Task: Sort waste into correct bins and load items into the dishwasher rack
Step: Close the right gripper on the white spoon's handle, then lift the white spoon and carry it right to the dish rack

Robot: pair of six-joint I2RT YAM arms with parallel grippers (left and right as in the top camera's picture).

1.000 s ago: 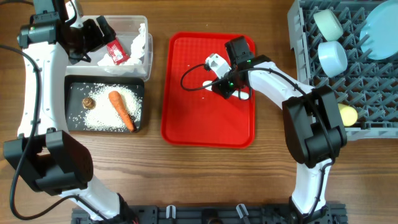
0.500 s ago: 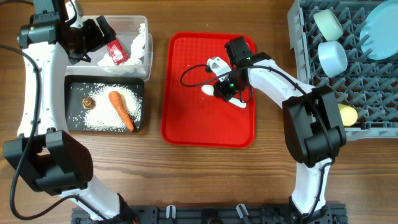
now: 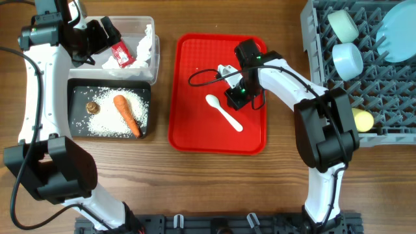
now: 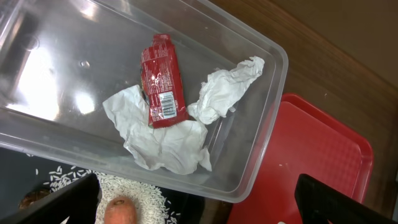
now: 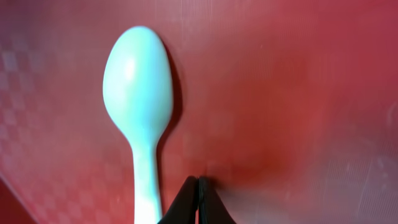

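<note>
Step in hand: last item, the white plastic spoon (image 3: pixel 223 112), not yet loaded. It lay flat on the red tray (image 3: pixel 195 133) at mid-bench (image 3: pixel 162 185), bowl toward 10 o'clock and handle toward 4 o'clock in the overhead view. The right pincer (image 5: pixel 198 186) was clenched tip to tip on nothing. In the wrist view its closed tips sat on the tray just to the 3 o'clock side of the spoon handle, and the spoon was outside them. Judged a missed grasp. The next move called for reopening, shifting across so the handle sat between the fingers, closing again, then carrying toward the grey dishwasher rack (image 3: pixel 318 62) at 2 o'clock. The thin flat handle on a smooth tray looked likely to slip. The rack already held the mint-green bowl (image 3: pixel 344 25), light blue bowl (image 3: pixel 348 60), pale blue plate (image 3: pixel 396 32) and yellow cup (image 3: pixel 363 120). The waste appeared sorted. The clear tub (image 3: pixel 146 23) at 10 o'clock held the red foil wrapper (image 4: pixel 163 81) lying on the crumpled napkin (image 4: pixel 168 140). The black tub (image 3: pixel 75 110) at 9 o'clock held the carrot (image 3: pixel 127 115), the rice grains (image 3: pixel 107 125) and a brown scrap (image 3: pixel 93 107). The left pincer (image 3: pixel 94 42) was released, spread wide and empty, above the clear tub. Writing: the wrapper showed a white printed panel and rows of small print, all too small to read. No brand was made out, and no other lettering was noted anywhere.
</note>
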